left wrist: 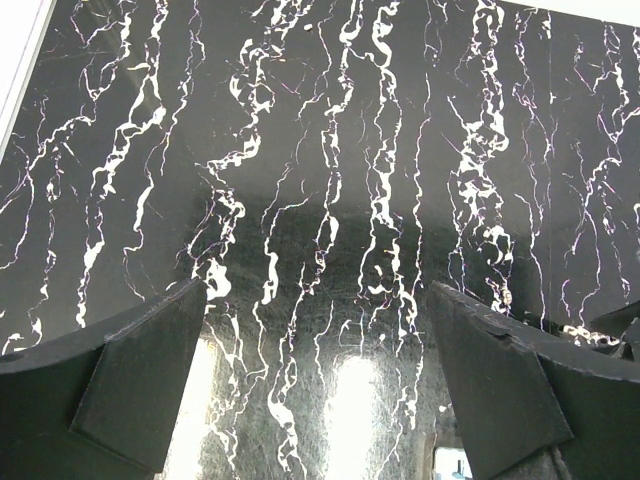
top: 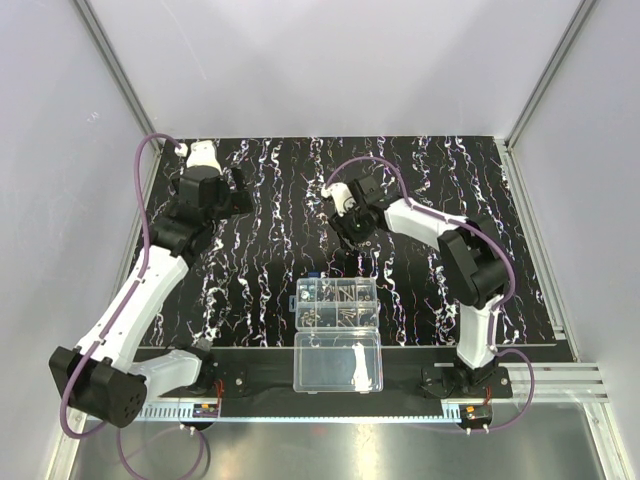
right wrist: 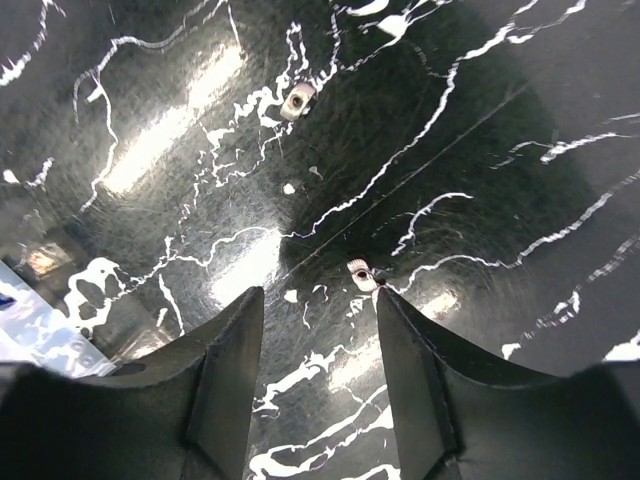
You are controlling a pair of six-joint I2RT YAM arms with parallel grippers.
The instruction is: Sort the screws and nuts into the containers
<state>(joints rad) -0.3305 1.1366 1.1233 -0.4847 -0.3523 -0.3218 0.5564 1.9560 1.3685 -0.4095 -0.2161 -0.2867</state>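
In the right wrist view a small silvery nut [right wrist: 362, 274] lies on the mat just beyond the tip of my right gripper's [right wrist: 320, 297] right finger; a second nut [right wrist: 298, 100] lies farther off. The right gripper [top: 350, 232] is open and empty, low over the mat just beyond the organizer box. The box's compartments [top: 337, 303] hold several screws and nuts. My left gripper [left wrist: 318, 300] is open and empty over bare mat at the far left [top: 243, 188].
The clear undivided lid half [top: 338, 364] lies open toward the near edge, with a white streak inside. The black mat with white streaks [top: 280, 220] covers the table. Grey walls stand on both sides and at the back.
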